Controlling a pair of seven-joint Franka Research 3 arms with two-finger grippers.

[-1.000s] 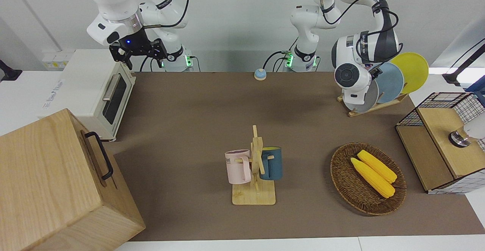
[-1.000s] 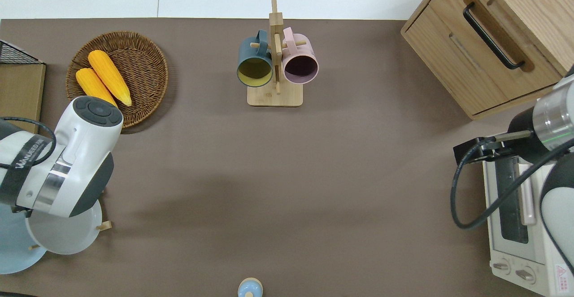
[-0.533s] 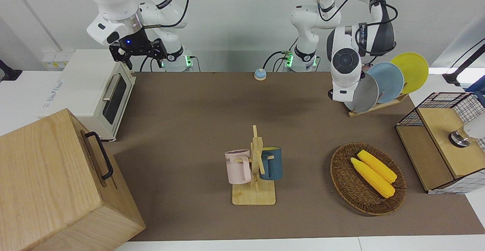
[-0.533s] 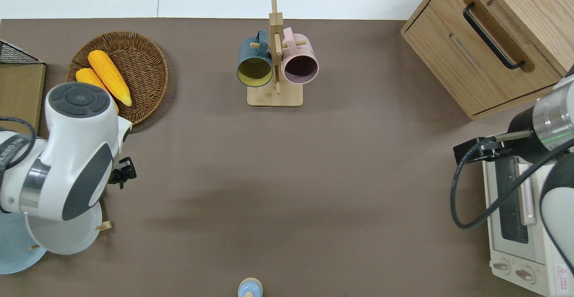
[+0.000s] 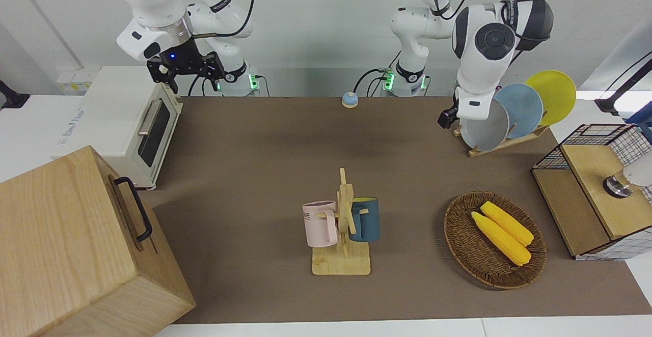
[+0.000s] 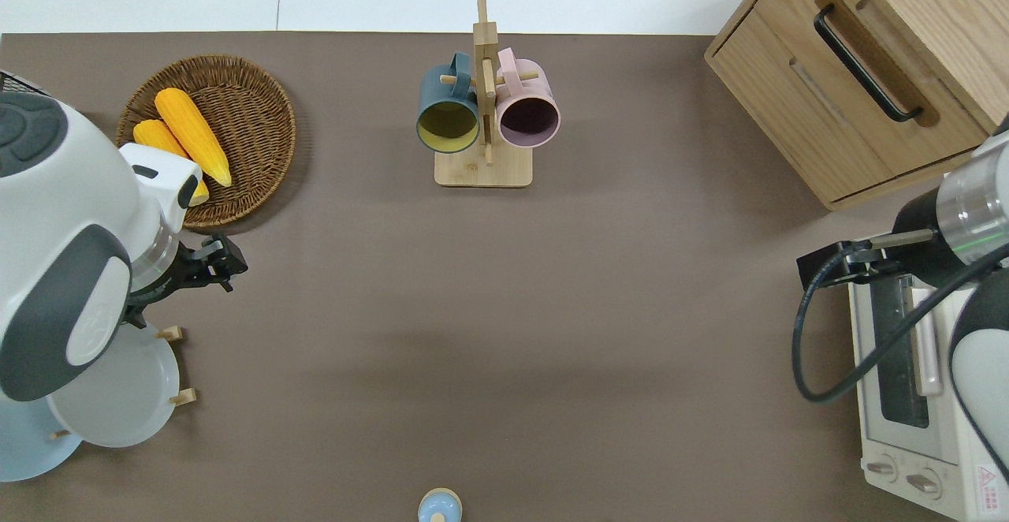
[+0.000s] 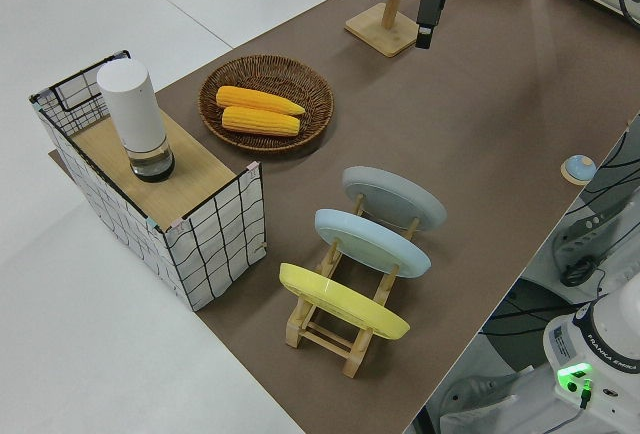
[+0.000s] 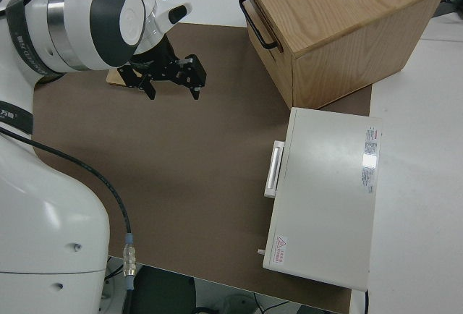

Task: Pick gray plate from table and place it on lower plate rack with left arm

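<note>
From the front, the gray plate (image 5: 485, 130) stands slotted in the lower plate rack (image 5: 501, 144), my left gripper (image 5: 446, 118) beside it, holding nothing. Overhead, my left claw hangs over bare table (image 6: 504, 317), fingers apart. My right arm is parked.
</note>
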